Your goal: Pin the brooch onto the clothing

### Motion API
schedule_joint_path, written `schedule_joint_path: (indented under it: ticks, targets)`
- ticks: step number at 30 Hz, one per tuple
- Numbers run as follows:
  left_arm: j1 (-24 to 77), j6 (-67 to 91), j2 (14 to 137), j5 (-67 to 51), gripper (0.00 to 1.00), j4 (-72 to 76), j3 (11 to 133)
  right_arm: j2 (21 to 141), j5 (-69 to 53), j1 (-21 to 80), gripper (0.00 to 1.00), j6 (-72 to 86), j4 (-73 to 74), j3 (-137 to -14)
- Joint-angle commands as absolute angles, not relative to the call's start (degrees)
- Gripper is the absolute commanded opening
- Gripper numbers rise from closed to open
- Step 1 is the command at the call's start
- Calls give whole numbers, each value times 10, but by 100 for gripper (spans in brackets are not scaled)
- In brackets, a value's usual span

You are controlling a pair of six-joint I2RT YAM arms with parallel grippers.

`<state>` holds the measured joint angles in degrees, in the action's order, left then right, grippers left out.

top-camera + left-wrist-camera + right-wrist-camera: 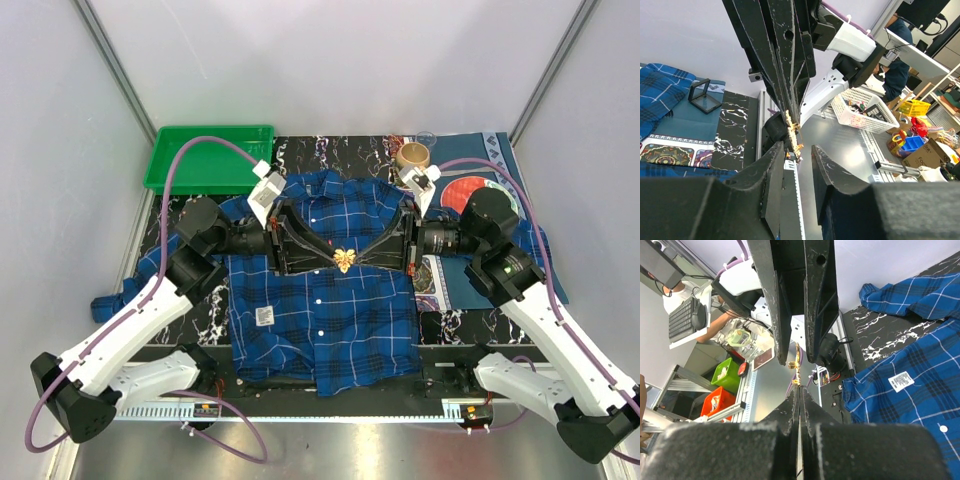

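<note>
From above, left claw (332,258) and right claw (360,257) meet tip to tip at the brooch (345,260), over the shirt (320,320) chest

Left wrist: its jaws stand apart, the brooch edge-on just ahead

Right wrist: jaws pinched on the brooch; its pin and any contact with the cloth are hidden

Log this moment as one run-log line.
right gripper: shut on small gold flower-shaped brooch | left gripper: open, straddling brooch | blue plaid button-up shirt: flat below, unpinned
</note>
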<state>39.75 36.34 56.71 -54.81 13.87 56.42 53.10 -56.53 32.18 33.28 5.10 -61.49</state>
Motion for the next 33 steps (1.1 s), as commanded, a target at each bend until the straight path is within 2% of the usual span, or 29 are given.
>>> schedule_joint_path:
  ticks: [1,7,10,12,14,15,20,21,22,25,29,33]
  targets:
    - [400,372,571,-529,30,169,586,534,-563,331,0,308,65,-639]
    - [400,375,575,-525,18,169,583,536,-555,331,0,303,66,-644]
    - [400,374,571,-527,20,167,580,535,-551,332,0,299,66,-644]
    - [400,373,568,-527,29,163,577,534,-549,332,0,299,68,-644]
    - [400,367,564,-525,27,150,577,534,-551,332,0,300,67,-644]
    - [401,367,563,-525,20,149,577,534,-549,331,0,300,67,-644]
    - [400,369,568,-519,1,146,585,541,-555,333,0,300,62,-650]
    - [400,371,570,-519,0,146,587,541,-556,332,10,301,60,-650]
    - [400,372,571,-517,0,147,587,542,-557,332,29,308,55,-649]
    - [400,369,571,-508,0,145,586,549,-558,337,55,314,40,-652]
    - [400,375,572,-497,0,143,584,558,-543,346,58,294,54,-665]
    - [400,379,570,-495,0,144,583,564,-525,359,52,261,72,-671]
